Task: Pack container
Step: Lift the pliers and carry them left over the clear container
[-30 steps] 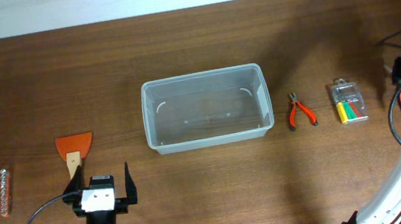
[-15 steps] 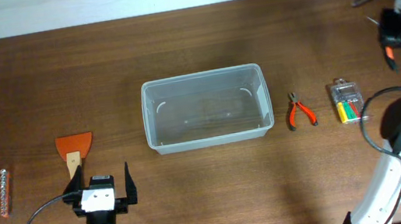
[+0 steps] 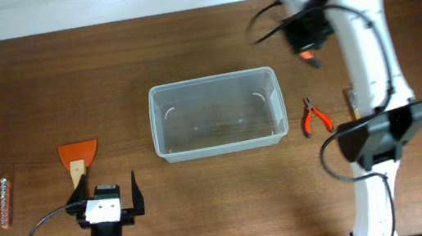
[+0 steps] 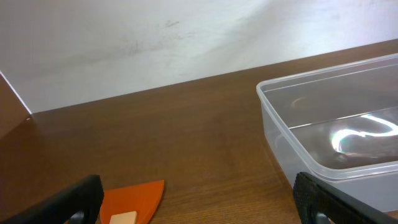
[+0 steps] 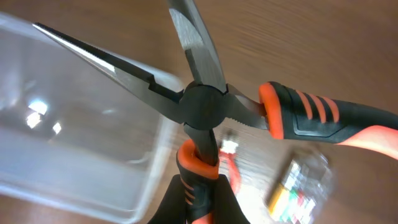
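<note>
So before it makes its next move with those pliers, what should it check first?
1. Hold: ok. The right gripper is shut on one orange handle of the long-nose pliers.
2. Pliers above the container: not ok. In the overhead view they hang beyond its far right corner.
3. Room in the container: ok, nothing lies inside.
4. Other arm clear: ok. The left gripper is open beside the orange scraper, apart from the container.
5. Hold firm enough to carry: ok.
</note>
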Action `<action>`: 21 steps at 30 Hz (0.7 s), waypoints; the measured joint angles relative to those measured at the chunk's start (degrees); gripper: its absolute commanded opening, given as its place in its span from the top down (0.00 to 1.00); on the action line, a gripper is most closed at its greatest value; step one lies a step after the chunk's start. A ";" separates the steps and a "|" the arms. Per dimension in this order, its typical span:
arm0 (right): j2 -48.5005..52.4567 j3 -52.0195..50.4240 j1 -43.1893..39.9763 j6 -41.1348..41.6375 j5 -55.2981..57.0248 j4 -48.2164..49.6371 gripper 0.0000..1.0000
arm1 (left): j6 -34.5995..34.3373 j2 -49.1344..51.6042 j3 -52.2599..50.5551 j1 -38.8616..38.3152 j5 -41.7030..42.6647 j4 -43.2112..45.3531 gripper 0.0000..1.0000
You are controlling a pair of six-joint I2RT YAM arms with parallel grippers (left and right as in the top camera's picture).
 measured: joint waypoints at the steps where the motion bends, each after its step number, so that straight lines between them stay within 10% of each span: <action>1: 0.00 0.00 2.14 -0.39 0.24 0.00 0.96 | 0.00 0.00 0.00 0.00 0.00 0.00 0.01; 21: 0.00 -7.67 27.10 -4.94 1.46 0.35 0.95 | 0.00 0.00 0.00 0.00 0.00 0.00 0.01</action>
